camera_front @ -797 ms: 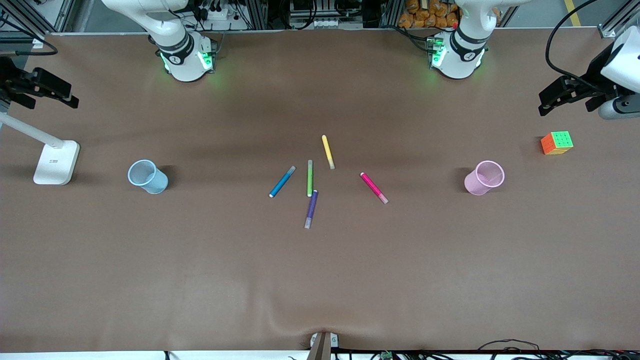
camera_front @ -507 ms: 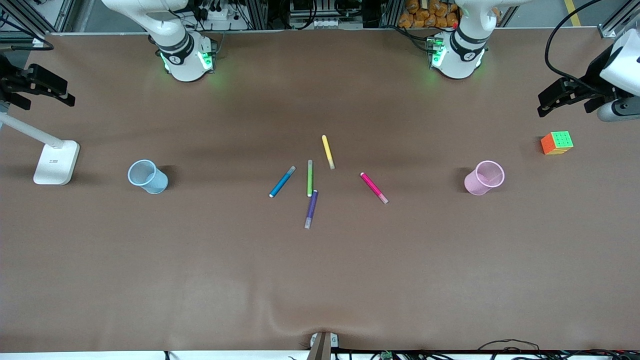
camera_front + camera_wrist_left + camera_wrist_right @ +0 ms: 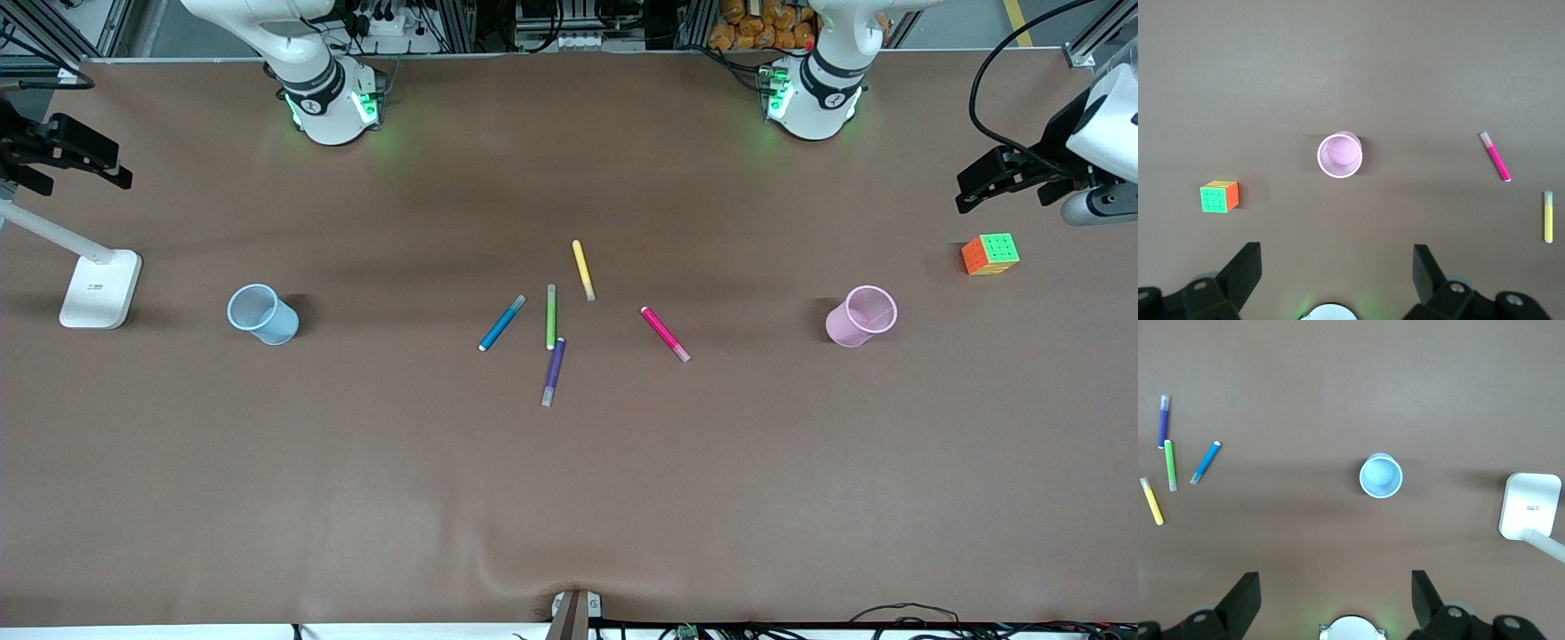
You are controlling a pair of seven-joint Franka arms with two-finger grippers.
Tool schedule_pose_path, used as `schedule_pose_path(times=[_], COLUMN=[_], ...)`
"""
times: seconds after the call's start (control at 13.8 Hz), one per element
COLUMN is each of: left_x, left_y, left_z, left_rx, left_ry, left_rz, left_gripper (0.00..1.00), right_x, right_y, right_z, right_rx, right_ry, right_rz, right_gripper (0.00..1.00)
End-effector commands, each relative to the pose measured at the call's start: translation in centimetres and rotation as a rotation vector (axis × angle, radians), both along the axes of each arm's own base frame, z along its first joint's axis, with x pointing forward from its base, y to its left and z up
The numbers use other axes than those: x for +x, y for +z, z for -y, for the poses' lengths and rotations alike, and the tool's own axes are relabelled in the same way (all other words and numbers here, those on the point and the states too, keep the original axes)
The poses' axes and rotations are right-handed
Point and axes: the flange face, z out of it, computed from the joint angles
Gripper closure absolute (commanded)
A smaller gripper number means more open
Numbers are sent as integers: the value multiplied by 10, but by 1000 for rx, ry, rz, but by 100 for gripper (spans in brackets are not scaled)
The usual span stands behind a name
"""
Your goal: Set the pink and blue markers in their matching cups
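The pink marker (image 3: 665, 333) and the blue marker (image 3: 502, 323) lie flat at the table's middle. They also show in the left wrist view (image 3: 1495, 157) and the right wrist view (image 3: 1206, 462). The pale blue cup (image 3: 263, 314) stands upright toward the right arm's end and shows in the right wrist view (image 3: 1381, 475). The pale pink cup (image 3: 861, 316) stands upright toward the left arm's end and shows in the left wrist view (image 3: 1339, 155). My left gripper (image 3: 1005, 182) (image 3: 1336, 267) is open and empty, high over the left arm's end. My right gripper (image 3: 67, 160) (image 3: 1335, 587) is open and empty, high over the right arm's end.
A green pen (image 3: 551, 316), a purple pen (image 3: 553, 372) and a yellow pen (image 3: 582, 269) lie among the markers. A colour cube (image 3: 989, 254) sits by the pink cup. A white lamp base (image 3: 100, 289) stands beside the blue cup.
Both grippers have hardly moved, staying high over their ends of the table. The markers and cups have not moved.
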Motion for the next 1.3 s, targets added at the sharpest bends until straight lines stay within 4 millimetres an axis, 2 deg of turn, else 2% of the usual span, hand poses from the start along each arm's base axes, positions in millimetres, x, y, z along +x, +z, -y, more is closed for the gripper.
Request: schedule_pose_path(times=[0.0, 0.29, 0.65, 1.01, 1.23], left_x=[0, -2, -3, -2, -2], left_y=[4, 1, -2, -3, -4], left_z=[-2, -1, -1, -2, -2], left_rx=[-19, -21, -20, -20, -20], left_ry=[-7, -11, -15, -17, -15], left_rz=[-8, -27, -38, -41, -42], left_gripper=[0, 0, 0, 0, 0], right_x=[1, 0, -3, -4, -4], right_y=[4, 2, -2, -1, -1], right_z=[4, 5, 21, 18, 10], right_rx=[-34, -37, -24, -24, -24], right_ry=[10, 8, -26, -22, -6], right_rz=[-1, -12, -30, -37, -42], right_gripper=[0, 0, 0, 0, 0])
